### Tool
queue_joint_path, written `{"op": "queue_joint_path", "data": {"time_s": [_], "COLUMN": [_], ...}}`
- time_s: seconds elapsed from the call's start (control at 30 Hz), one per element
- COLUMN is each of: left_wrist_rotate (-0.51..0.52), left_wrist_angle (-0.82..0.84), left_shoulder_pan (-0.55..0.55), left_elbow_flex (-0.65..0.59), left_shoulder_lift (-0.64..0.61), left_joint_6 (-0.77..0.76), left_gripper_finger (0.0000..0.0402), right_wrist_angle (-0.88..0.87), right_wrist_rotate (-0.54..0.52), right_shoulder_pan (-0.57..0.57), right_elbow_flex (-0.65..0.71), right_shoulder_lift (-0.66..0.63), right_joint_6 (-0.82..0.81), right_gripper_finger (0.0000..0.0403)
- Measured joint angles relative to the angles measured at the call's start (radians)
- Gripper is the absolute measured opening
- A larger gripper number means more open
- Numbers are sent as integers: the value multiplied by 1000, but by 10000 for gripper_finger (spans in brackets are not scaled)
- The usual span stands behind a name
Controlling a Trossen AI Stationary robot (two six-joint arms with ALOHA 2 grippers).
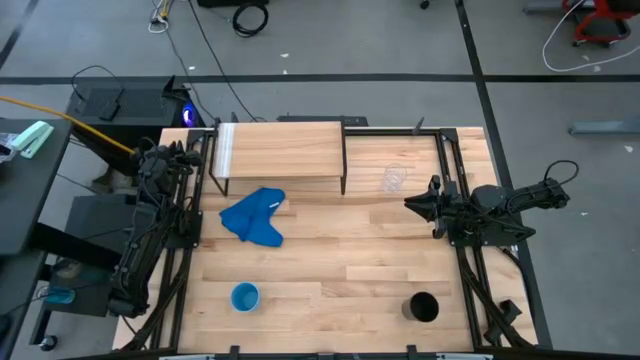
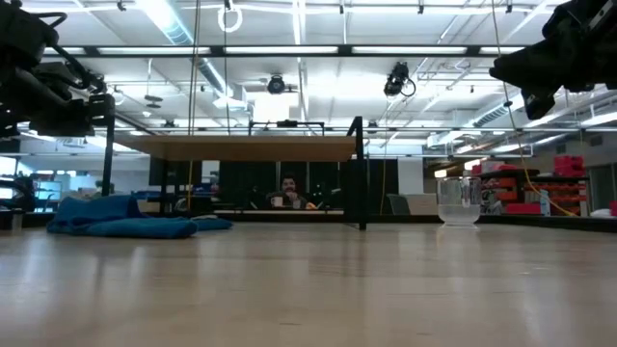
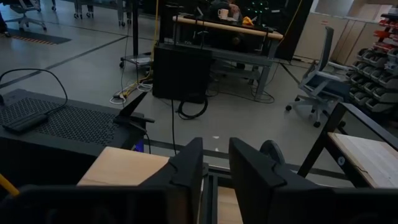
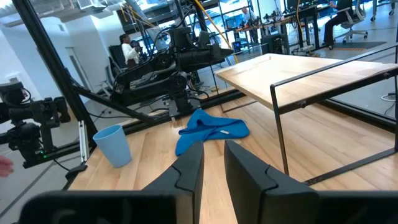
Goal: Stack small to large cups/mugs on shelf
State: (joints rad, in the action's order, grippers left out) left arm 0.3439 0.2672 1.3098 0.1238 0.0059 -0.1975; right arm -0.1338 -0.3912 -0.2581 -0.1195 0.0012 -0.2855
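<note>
Shelf (image 1: 280, 148) stands empty at the table's back edge, with 3 cups apart: clear cup (image 1: 393, 179) beside it near the slightly open, empty right gripper (image 1: 412, 203), light blue cup (image 1: 245, 296) and black cup (image 1: 423, 307) at front, left gripper (image 3: 214, 163) likewise narrowly parted, holding nothing.

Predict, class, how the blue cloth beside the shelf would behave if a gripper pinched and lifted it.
The blue cloth lies crumpled in soft folds, so it would probably droop limply rather than hold its shape. It looks thin, so likely light. Pushed, it would probably bunch up instead of sliding whole.
</note>
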Motion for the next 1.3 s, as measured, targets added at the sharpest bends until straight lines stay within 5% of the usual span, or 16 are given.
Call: {"op": "queue_joint_path", "data": {"time_s": [0.3, 0.6, 0.93, 1.1, 1.3], "left_wrist_rotate": [0, 61, 60, 45, 45], "left_wrist_angle": [0, -8, -11, -64, -84], "left_shoulder_pan": [0, 0, 0, 0, 0], "left_elbow_flex": [0, 0, 0, 0, 0], "left_shoulder_lift": [0, 0, 0, 0, 0], "left_joint_6": [0, 436, 443, 84, -282], "left_gripper_finger": [85, 83, 90, 85, 89], "right_wrist_angle": [0, 0, 0, 2, 15], "right_wrist_rotate": [0, 0, 0, 0, 0], "right_shoulder_pan": [0, 0, 0, 0, 0], "right_elbow_flex": [0, 0, 0, 0, 0], "right_shoulder_lift": [0, 0, 0, 0, 0], "right_joint_6": [0, 0, -1, -75, -358], "right_gripper_finger": [71, 71, 71, 71, 71]}}
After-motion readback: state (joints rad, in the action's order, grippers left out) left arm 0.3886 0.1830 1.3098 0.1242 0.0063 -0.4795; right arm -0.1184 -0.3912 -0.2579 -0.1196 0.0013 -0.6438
